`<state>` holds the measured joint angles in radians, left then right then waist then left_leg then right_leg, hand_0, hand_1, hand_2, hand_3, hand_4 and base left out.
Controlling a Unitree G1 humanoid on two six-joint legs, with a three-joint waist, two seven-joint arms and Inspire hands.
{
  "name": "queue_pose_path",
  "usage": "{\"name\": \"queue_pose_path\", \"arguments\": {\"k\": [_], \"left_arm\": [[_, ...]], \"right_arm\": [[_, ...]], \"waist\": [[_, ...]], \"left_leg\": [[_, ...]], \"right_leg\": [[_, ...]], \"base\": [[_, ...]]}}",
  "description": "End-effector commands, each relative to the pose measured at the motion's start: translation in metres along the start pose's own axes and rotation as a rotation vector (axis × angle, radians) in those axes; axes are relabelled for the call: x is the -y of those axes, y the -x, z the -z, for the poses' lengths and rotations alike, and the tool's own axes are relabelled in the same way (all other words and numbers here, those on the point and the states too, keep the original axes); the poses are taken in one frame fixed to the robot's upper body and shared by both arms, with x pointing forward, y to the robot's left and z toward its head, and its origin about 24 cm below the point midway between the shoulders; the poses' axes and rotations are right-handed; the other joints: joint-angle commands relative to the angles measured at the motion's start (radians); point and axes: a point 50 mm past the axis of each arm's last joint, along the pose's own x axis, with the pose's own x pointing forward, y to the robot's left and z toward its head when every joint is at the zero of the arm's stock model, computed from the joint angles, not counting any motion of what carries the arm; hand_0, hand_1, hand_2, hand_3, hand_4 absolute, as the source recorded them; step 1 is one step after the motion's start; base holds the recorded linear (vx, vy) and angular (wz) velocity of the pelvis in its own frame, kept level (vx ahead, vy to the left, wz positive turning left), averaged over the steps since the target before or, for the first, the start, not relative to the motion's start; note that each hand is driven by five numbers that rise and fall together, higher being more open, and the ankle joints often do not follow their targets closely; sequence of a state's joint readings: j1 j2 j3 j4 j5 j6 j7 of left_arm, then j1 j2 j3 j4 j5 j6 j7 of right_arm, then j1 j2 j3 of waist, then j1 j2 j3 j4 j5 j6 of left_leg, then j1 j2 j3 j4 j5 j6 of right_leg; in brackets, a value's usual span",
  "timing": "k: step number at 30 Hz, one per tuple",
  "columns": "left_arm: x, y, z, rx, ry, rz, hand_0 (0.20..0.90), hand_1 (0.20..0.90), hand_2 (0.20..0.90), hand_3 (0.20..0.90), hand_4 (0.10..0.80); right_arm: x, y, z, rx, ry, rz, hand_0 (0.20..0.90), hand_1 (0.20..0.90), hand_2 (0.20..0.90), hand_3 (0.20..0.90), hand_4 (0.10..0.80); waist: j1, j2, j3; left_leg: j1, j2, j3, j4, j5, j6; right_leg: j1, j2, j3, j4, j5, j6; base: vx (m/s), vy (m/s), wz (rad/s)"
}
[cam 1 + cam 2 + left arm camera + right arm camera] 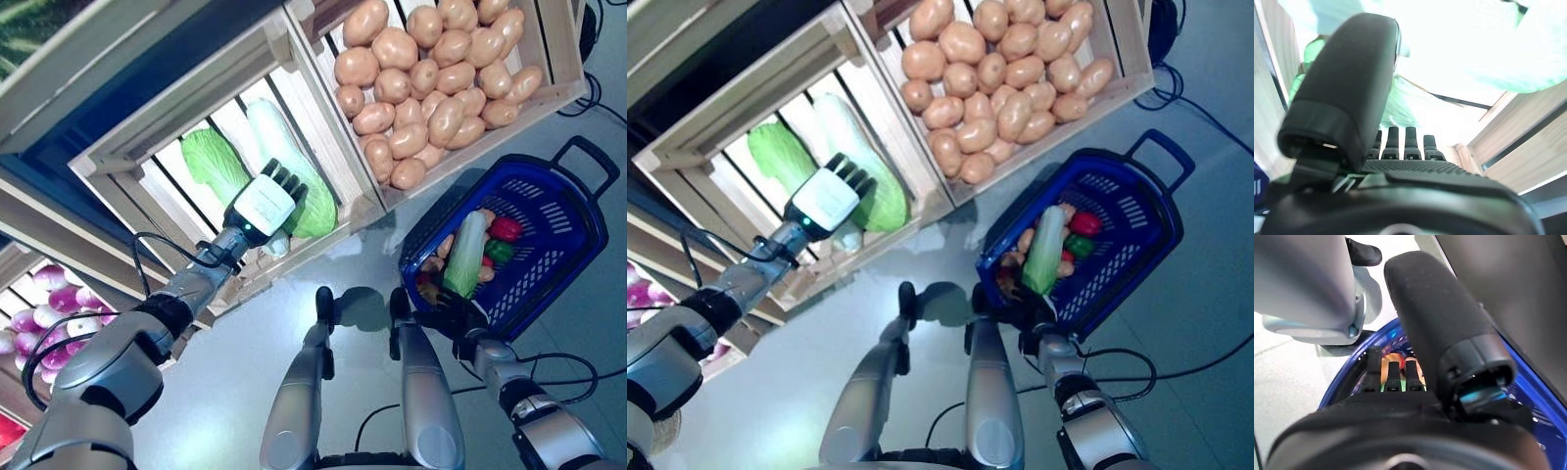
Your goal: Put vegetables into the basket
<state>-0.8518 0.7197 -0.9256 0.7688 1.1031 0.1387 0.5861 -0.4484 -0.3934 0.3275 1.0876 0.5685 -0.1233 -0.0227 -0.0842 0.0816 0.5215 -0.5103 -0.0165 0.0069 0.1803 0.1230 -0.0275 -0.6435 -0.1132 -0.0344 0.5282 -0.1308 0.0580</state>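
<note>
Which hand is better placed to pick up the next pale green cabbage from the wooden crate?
Left. The left hand, fingers open, is already over the pale green cabbage in the wooden crate; the right hand is at the rim of the blue plastic basket.

Both eye views look steeply down from the head, sharing the wooden crates (323, 117) and the blue basket (549, 245) on the floor. The left wrist view sits very close behind its hand, facing pale cabbages (1459, 44). The right wrist view looks along its hand onto the basket's rim.

No text, label, number or sign can be read on anything in view.
</note>
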Motion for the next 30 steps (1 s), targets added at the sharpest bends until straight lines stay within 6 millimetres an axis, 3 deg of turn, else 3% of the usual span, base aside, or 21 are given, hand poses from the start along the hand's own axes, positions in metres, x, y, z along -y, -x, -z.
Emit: {"name": "queue_pose_path", "arguments": {"k": [1, 11, 17, 30], "left_arm": [[-0.029, -0.007, 0.047, -0.212, -0.029, -0.123, 0.9, 0.9, 0.9, 0.9, 0.8], [-0.054, 0.004, 0.054, -0.229, 0.002, -0.182, 0.9, 0.9, 0.9, 0.9, 0.8], [-0.06, 0.003, 0.054, -0.172, -0.071, -0.143, 0.9, 0.9, 0.9, 0.9, 0.8], [-0.072, 0.006, 0.078, -0.162, -0.191, -0.036, 0.9, 0.9, 0.9, 0.9, 0.8]], "right_arm": [[0.0, 0.004, 0.002, 0.04, -0.069, 0.025, 0.9, 0.9, 0.9, 0.9, 0.8], [-0.01, 0.008, 0.0, 0.083, -0.13, 0.0, 0.9, 0.9, 0.9, 0.9, 0.8], [-0.008, 0.007, -0.002, 0.089, -0.143, 0.012, 0.9, 0.9, 0.9, 0.9, 0.8], [0.004, 0.007, 0.001, 0.087, -0.151, 0.036, 0.9, 0.9, 0.9, 0.9, 0.8]], "waist": [[0.008, -0.023, -0.001], [0.048, -0.017, -0.001], [0.058, -0.012, -0.001], [0.07, -0.001, -0.001]], "left_leg": [[-0.097, 0.008, 0.04, 0.209, -0.134, 0.007], [-0.15, -0.007, 0.023, 0.231, -0.144, 0.007], [-0.161, -0.01, 0.015, 0.214, -0.131, 0.004], [-0.18, -0.014, 0.018, 0.213, -0.127, 0.006]], "right_leg": [[0.037, -0.019, 0.006, -0.141, 0.135, 0.001], [-0.003, -0.013, -0.014, -0.123, 0.125, 0.0], [-0.01, -0.015, -0.026, -0.136, 0.132, 0.003], [-0.021, -0.022, -0.039, -0.155, 0.151, 0.009]], "base": [[-0.027, -0.047, 0.03], [-0.023, -0.038, 0.05], [-0.013, -0.019, 0.1], [-0.002, -0.003, 0.01]]}}
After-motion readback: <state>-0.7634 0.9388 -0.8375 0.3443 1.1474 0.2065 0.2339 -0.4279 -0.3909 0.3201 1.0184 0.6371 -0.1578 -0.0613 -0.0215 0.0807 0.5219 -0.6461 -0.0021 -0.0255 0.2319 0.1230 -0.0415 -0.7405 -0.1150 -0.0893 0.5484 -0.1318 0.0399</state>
